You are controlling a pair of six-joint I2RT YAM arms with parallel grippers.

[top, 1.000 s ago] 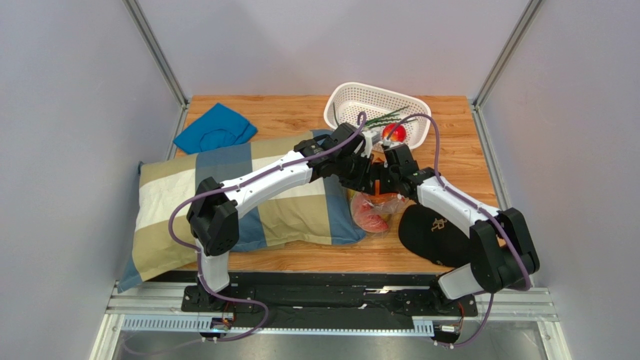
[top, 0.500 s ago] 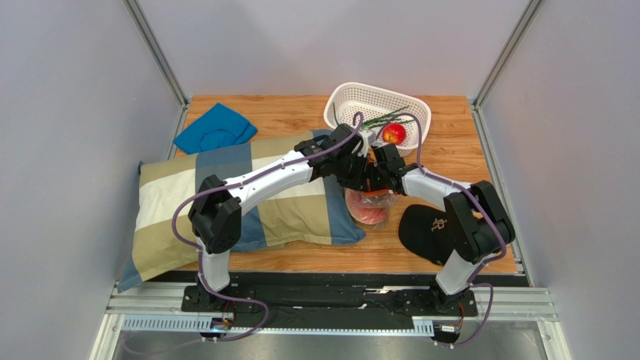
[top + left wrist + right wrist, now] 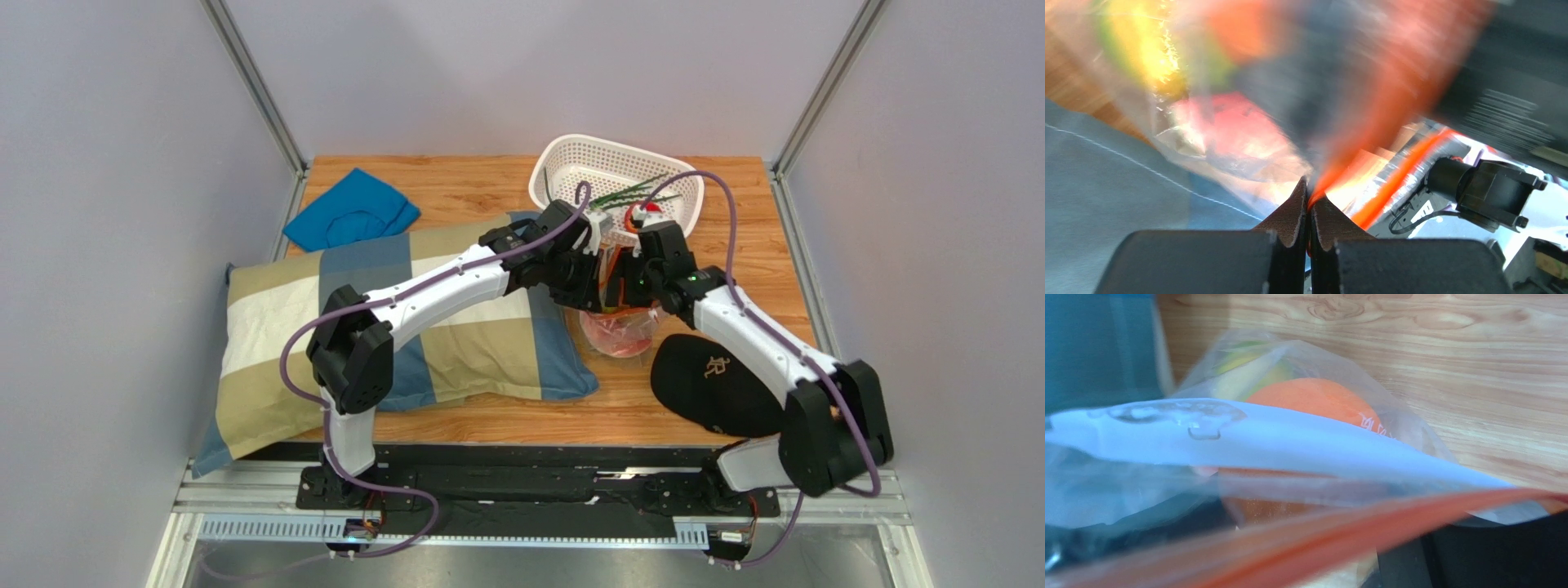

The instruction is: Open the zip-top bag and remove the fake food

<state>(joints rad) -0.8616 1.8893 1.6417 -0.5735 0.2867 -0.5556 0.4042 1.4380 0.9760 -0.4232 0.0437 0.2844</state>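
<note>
Zip-top bag [image 3: 617, 331] is hanging between both pincers over the desk [image 3: 761, 251], just right of the pillow [image 3: 405, 337], fake food [image 3: 1309, 398] inside. Left pincer [image 3: 1309, 195] is clamping the mouth edge. Right pincer [image 3: 628, 282]: can't tell. Pulling the lips straight apart, slowly, looks safest.

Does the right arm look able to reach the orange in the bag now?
Probably not yet: the clear bag covers the orange, and its zip strip crosses in front.

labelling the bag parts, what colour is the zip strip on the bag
Orange-red; the zip strip shows best in the right wrist view.
</note>
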